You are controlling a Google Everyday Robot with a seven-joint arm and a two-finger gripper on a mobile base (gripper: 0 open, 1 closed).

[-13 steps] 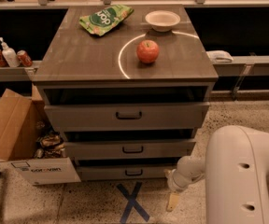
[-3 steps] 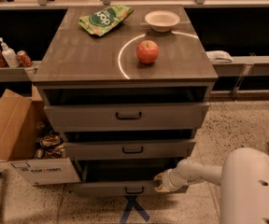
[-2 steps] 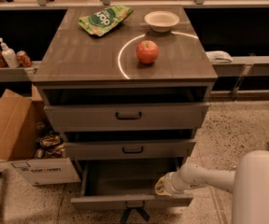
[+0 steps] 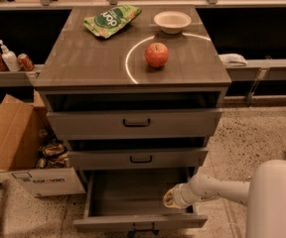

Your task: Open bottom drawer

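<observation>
Judging bottom drawer (image 4: 128,195) pulled well out, little remaining | spotting gripper (image 4: 172,199) inside its right side | grasp: undeterminable

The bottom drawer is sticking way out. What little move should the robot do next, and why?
Probably ease the gripper up and out of the bottom drawer. That drawer already stands well out past the middle drawer above it, its inside showing, and the gripper sits inside near its right wall, so more pulling looks needless.
</observation>
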